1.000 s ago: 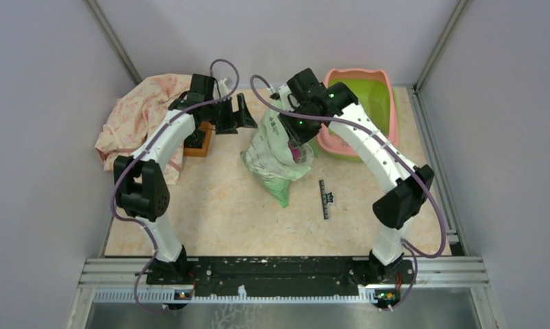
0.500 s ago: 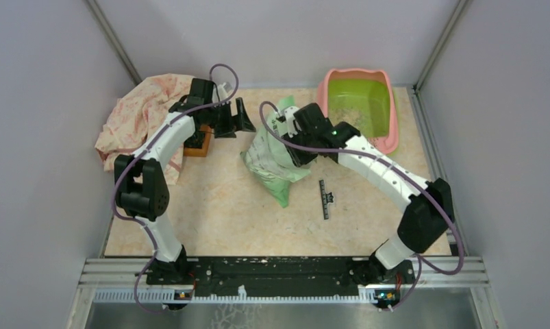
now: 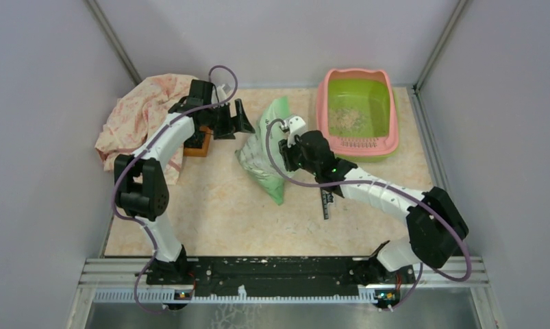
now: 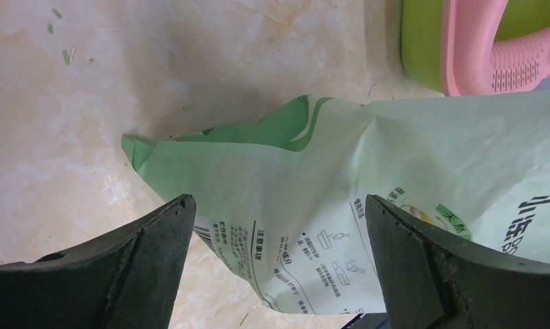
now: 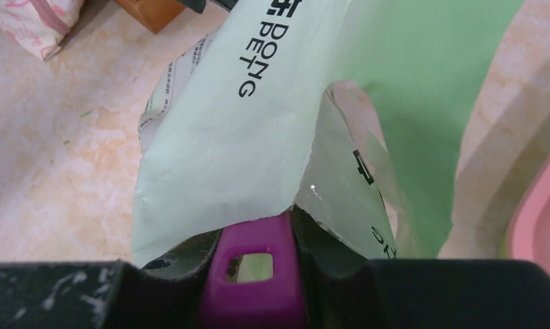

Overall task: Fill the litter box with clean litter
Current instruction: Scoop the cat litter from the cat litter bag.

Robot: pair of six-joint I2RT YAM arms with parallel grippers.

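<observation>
The right hand (image 3: 290, 145), clamped on the purple scoop (image 5: 255, 271), has swung back from above the litter box (image 3: 322, 103) to the green bag (image 3: 261, 161). The scoop now enters the bag mouth. The left hand (image 3: 239, 118) stays spread wide and empty at the bag's 10 o'clock. The litter box stands at 1 o'clock on the counter (image 3: 210, 205), with a thin scatter of clean litter (image 3: 346, 120) in it. A new scooping cycle is probably starting, and the basin is far from full.
</observation>
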